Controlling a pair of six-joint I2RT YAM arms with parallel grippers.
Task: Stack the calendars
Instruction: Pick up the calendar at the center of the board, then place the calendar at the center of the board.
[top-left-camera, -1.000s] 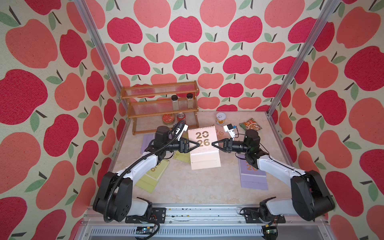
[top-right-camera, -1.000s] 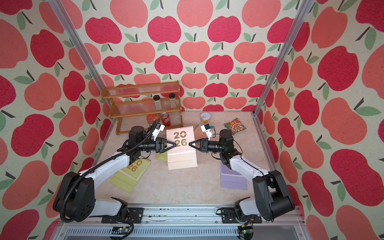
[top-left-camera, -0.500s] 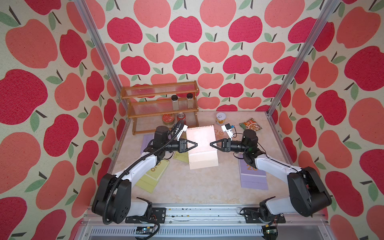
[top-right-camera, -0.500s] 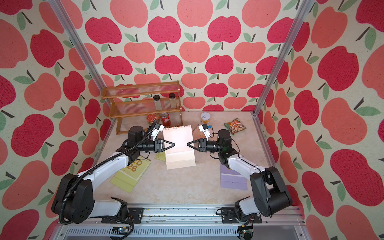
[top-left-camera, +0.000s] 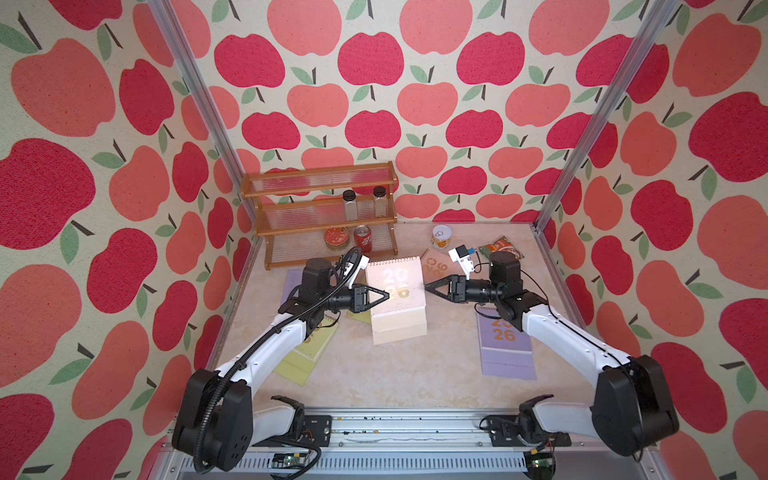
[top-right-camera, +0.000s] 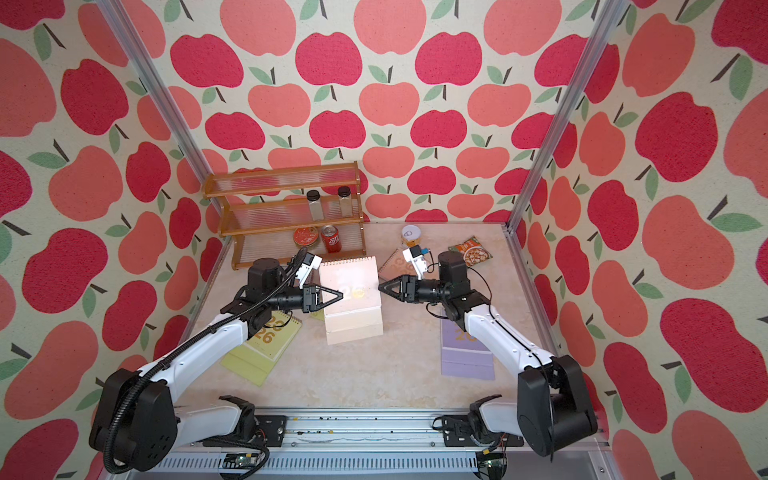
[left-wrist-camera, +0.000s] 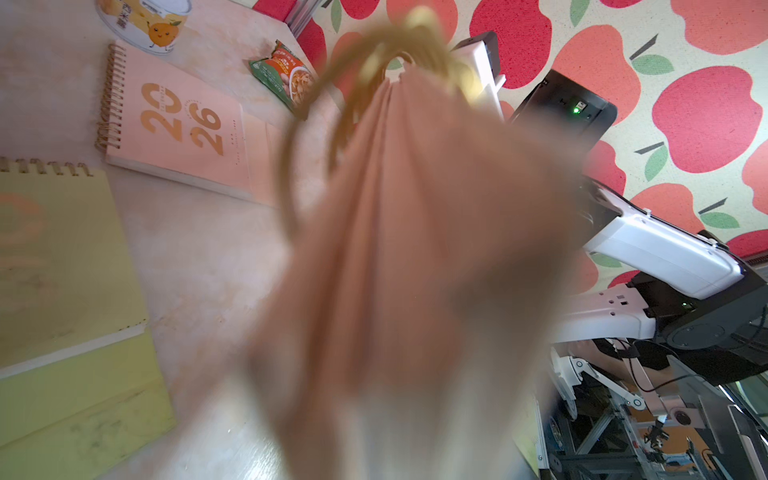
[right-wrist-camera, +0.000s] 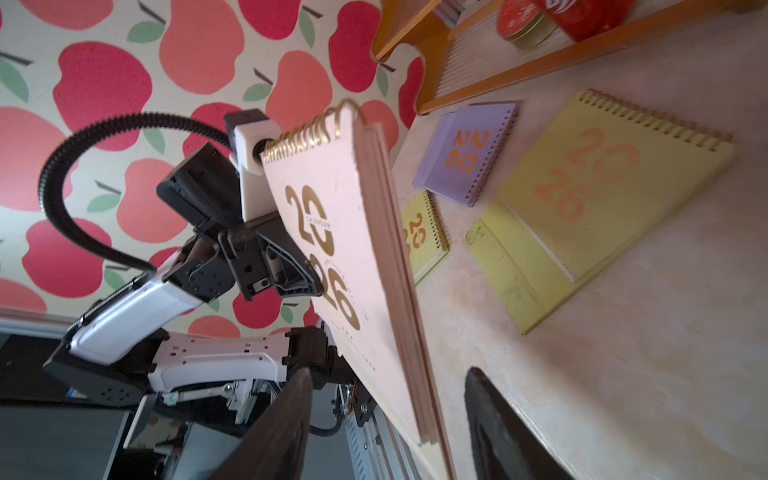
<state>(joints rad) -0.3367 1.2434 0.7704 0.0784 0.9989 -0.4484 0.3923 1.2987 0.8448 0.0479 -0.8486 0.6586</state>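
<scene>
The left gripper (top-left-camera: 384, 296) was closed tight on one side edge of a pale pink calendar (top-left-camera: 397, 305). We saw this calendar tilted above the middle of the table (top-left-camera: 395, 382), with its gold spiral toward the wooden rack (top-left-camera: 320, 208). The right gripper (top-left-camera: 428, 286) was at the opposite edge with its jaws parted. In the right wrist view its fingers (right-wrist-camera: 286, 419) stood apart with the calendar's edge between them.

We found the other calendars lying flat:
- A second pink calendar (top-left-camera: 434, 268) lay near the can (top-left-camera: 440, 237).
- A lilac calendar (top-left-camera: 505, 349) lay beneath the right arm.
- Another lilac calendar (top-left-camera: 293, 280) lay beside the rack.
- A yellow-green calendar (top-left-camera: 307, 353) lay beneath the left arm.
- A second yellow-green calendar (right-wrist-camera: 424, 237) lay partly hidden behind the raised one.
</scene>
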